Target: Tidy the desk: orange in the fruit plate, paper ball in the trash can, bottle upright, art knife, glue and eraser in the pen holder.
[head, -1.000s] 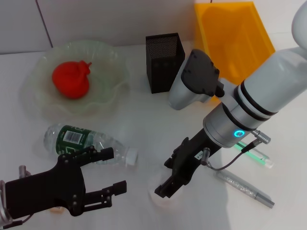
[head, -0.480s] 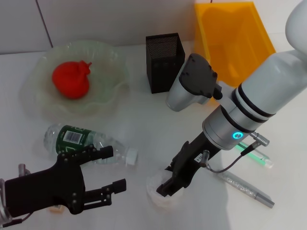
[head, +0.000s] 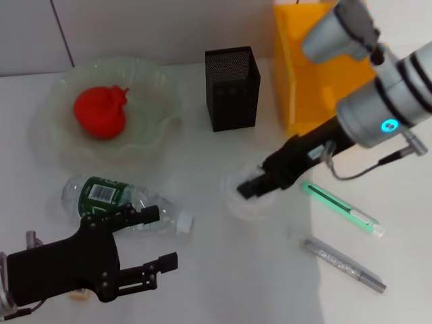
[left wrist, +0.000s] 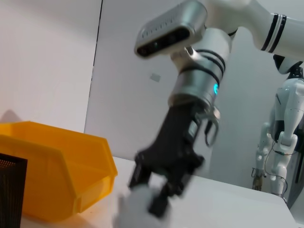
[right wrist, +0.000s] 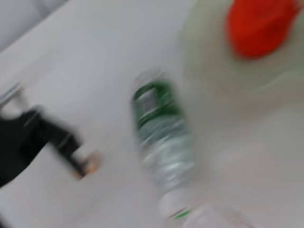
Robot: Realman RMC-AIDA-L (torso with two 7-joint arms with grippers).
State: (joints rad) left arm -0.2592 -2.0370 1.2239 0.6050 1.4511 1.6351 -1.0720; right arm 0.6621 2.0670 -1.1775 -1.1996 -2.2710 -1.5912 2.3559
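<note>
My right gripper (head: 251, 189) is shut on the white paper ball (head: 237, 204) and holds it above the table's middle, in front of the orange-yellow trash can (head: 324, 54). The left wrist view shows that gripper (left wrist: 152, 194) with the ball (left wrist: 135, 209). The orange (head: 100, 113) lies in the pale green fruit plate (head: 64, 154). The bottle (head: 125, 201) lies on its side, cap toward the middle. My left gripper (head: 145, 246) is open and empty just in front of it. The tan eraser (right wrist: 90, 162) lies by the left gripper. The black mesh pen holder (head: 232, 88) stands at the back.
A green-and-white art knife (head: 341, 208) and a silver glue pen (head: 344, 264) lie on the table at the right front. The trash can also shows in the left wrist view (left wrist: 57, 175). A white wall runs along the back.
My right gripper has closed on the paper ball at the table's front, lifted it, and carried it back and to the right toward the trash can. The left arm has not moved.
</note>
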